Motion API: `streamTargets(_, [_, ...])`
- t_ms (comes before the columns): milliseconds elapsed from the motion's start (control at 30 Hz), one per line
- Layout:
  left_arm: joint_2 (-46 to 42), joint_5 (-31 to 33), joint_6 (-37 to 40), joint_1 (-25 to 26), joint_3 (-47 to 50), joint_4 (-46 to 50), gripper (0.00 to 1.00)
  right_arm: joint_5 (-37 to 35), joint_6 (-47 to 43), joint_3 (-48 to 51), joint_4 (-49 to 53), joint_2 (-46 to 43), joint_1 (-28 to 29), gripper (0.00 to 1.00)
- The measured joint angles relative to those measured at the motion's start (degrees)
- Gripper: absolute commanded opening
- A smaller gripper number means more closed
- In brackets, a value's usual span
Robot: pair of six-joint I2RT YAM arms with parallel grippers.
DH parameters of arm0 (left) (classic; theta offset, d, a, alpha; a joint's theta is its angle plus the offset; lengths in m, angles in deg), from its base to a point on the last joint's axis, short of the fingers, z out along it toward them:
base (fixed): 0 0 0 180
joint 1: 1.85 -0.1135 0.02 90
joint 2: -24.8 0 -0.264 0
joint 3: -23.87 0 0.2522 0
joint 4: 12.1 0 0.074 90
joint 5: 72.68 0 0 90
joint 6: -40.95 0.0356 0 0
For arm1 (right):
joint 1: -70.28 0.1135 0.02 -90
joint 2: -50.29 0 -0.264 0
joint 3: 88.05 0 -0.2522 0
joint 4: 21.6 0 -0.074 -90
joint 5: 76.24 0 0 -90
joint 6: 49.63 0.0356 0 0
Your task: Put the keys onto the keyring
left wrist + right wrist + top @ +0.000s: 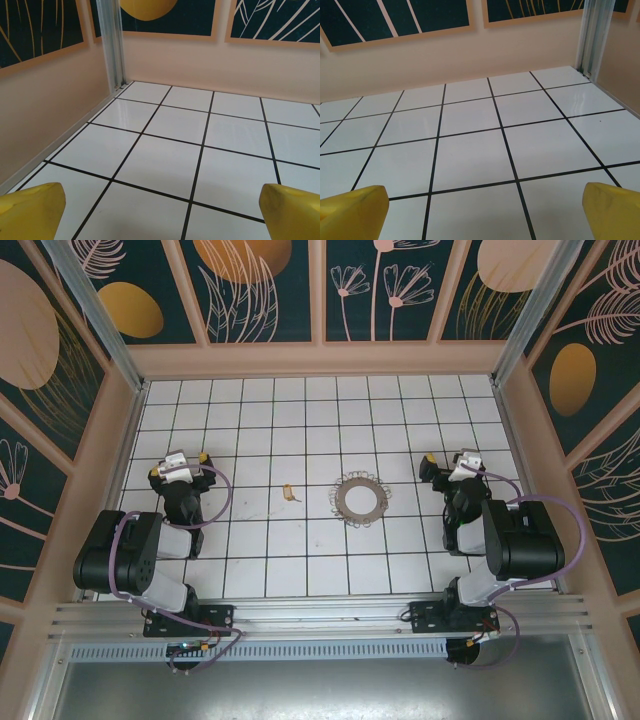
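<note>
The surface point(300, 560) is white tile with a black grid. It is boxed in by peach walls point(320, 358) carrying dark teal panels point(400, 300) printed with leaves and flowers. Aluminium posts point(95, 312) stand at the far corners.

One keyring point(360, 499), fringed with wire loops, lies flat near the middle. One small yellow-orange key point(290, 493) lies to its left, near but not touching.

Two arms point(125, 555) sit at the near edge. The left claw point(183, 461) and right claw point(450, 462) both gape wide and hold nothing.
</note>
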Motion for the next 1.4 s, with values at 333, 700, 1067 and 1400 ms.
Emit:
streamTargets(333, [0.0,0.0,0.0,0.0,0.0,0.0,0.99,0.02,0.0,0.0,0.0,0.0,0.0,0.99])
streamTargets(700, [-1.64,-0.83,0.02,0.0,-0.57,2.97,0.99,-1.09,0.02,0.02,2.21,-2.4,0.0,0.99])
streamTargets(1067, [-12.96,-6.84,-4.13,0.0,-18.45,34.25,0.99,-2.1,6.45,-7.56,30.99,-23.23,2.03,0.99])
streamTargets(1400, [-17.92,-25.22,-16.65,7.61,-30.36,57.88,0.99,1.27,15.06,-20.63,64.11,-25.42,5.64,0.99])
